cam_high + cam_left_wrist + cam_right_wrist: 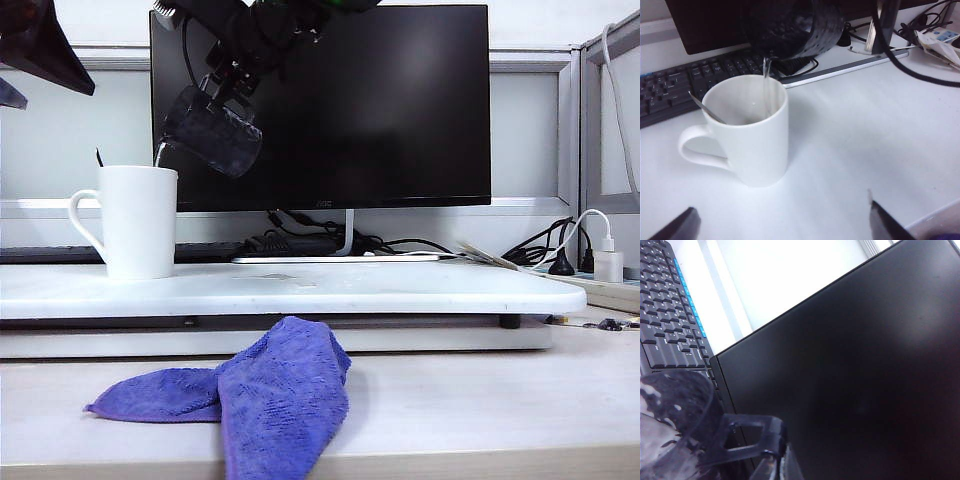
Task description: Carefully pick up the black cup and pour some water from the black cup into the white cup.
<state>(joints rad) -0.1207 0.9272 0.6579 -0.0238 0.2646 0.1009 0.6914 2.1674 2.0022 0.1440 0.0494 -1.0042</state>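
The black cup (212, 130) hangs tilted above and just right of the white cup (135, 220), with my right gripper (228, 80) shut on its handle from above. A thin stream of water (158, 152) falls from its lip into the white cup. In the left wrist view the black cup (795, 25) pours water (765, 75) into the white cup (752, 145), which holds a thin metal stick (707, 107). The right wrist view shows the black cup (675, 425) with my right gripper (779, 462) shut on its handle. My left gripper (782, 212) hovers open and empty, nearer than the white cup.
A black monitor (380, 110) stands close behind both cups, with a keyboard (685, 85) under it. The cups are over a raised white board (400, 290). A purple cloth (270, 390) lies at the table's front edge. Cables and a charger (605, 265) sit at the right.
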